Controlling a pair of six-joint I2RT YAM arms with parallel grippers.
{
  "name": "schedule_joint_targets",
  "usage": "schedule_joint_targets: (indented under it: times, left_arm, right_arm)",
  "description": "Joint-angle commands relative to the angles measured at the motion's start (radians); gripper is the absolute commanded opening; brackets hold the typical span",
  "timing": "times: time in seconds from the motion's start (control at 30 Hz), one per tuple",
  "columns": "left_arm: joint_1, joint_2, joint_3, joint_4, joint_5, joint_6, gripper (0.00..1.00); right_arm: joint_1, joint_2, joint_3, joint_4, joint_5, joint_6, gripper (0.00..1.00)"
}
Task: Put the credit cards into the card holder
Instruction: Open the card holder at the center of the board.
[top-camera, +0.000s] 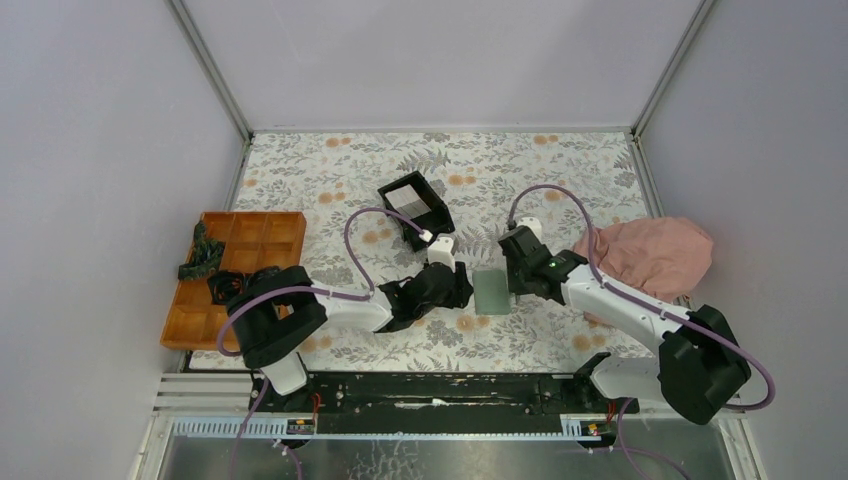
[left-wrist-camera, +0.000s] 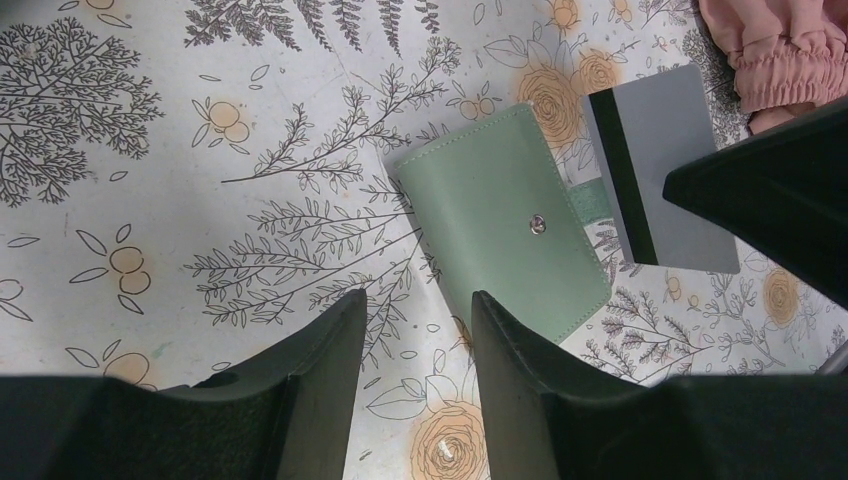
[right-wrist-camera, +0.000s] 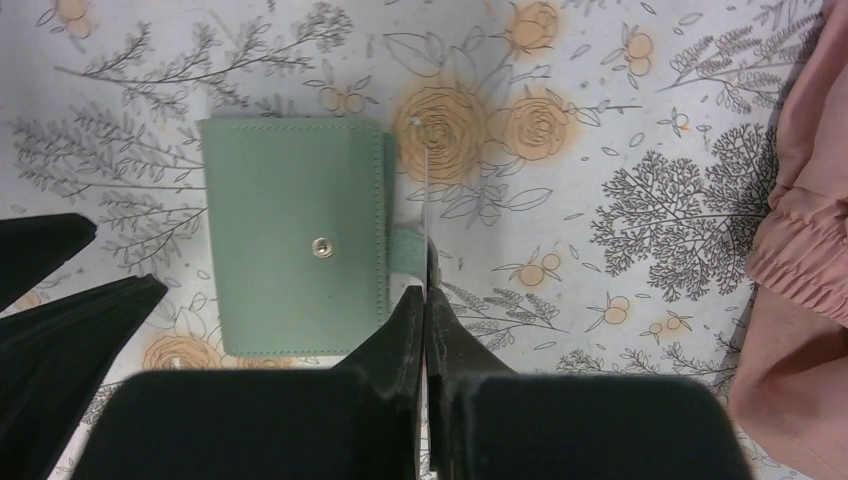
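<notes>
Right gripper (right-wrist-camera: 424, 305) is closed tight on a grey card (left-wrist-camera: 670, 150), pinching it by one long side. From the right wrist the card shows only as a thin line running away from the fingertips. The left wrist view shows its flat face with the black stripe along one long side. It hangs just beside the strap side of the wallet (left-wrist-camera: 500, 225); whether it touches the strap cannot be told.

Left gripper (left-wrist-camera: 418, 300) has its jaws partly apart with nothing between them, only the flowered table (top-camera: 560, 180) showing in the gap. One finger overlaps the wallet's near corner in the left wrist view.

The green wallet lies flat and folded shut on the table between the two grippers. Its snap button faces up, and a short strap sticks out on the side toward the card.

Farther back, behind the left gripper, stands a black box (top-camera: 435, 222), open at the top. An orange tray (top-camera: 270, 243) with compartments lies at the table's left edge. A pink cloth (top-camera: 655, 255) is bunched up at the right.
</notes>
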Motion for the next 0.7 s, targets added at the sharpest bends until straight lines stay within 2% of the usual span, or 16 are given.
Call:
schedule_joint_targets:
  times: [0.0,0.37,0.67]
  left_arm:
    - [-0.008,0.010,0.019,-0.008,-0.028,0.019,0.50]
    - [-0.010,0.017,0.020,-0.015,-0.030,0.022,0.49]
    - [-0.010,0.023,0.020,-0.017,-0.027,0.025,0.48]
  right_arm:
    - [-0.087,-0.058,-0.046,0.073,-0.081,0.004,0.00]
    - [-0.240,-0.095,-0.163,0.240,-0.357,0.032,0.00]
    - [-0.320,-0.130,-0.194,0.281,-0.468,0.051,0.00]
